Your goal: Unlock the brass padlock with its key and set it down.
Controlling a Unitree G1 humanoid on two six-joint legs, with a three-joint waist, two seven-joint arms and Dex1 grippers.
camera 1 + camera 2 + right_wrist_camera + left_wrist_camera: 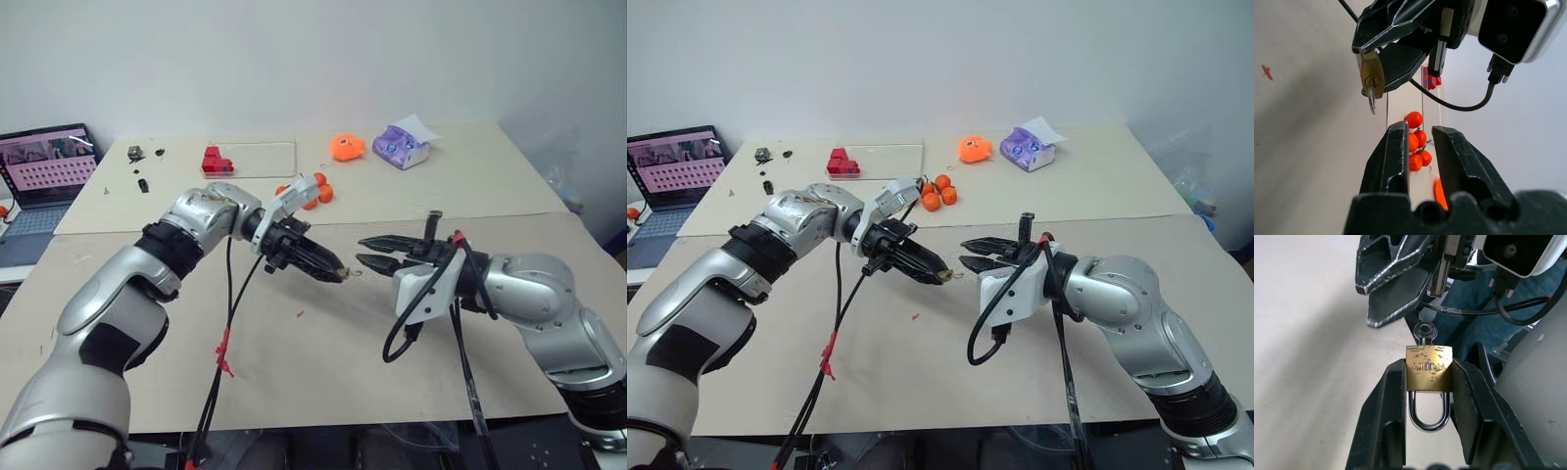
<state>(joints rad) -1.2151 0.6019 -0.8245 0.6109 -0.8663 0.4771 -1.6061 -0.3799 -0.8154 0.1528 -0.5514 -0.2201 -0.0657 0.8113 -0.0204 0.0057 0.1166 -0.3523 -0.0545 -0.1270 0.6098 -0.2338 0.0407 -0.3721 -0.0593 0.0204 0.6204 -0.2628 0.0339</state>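
Left claw (1427,396) was clamped on padlock (1428,368), key (1425,331) seated. Right claw (1420,147) was slightly apart, empty, near key. Judgement: align on key bow, pinch squarely, then twist.

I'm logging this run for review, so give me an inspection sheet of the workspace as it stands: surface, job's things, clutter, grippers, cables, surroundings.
Surface: beige table, with a paler board along its far side.
Job's things: small brass padlock with silver shackle held above the table; thin silver key sits in its keyhole.
Clutter: cluster of small oranges, red blocks, orange toy, purple packet, small black parts, tiny red scrap.
Grippers: left gripper shut on the padlock body; right gripper faces it just short of the key, holding nothing, jaws a narrow gap apart.
Cables: black cables hang from both wrists.
Surroundings: open laptop at left, white wall behind.
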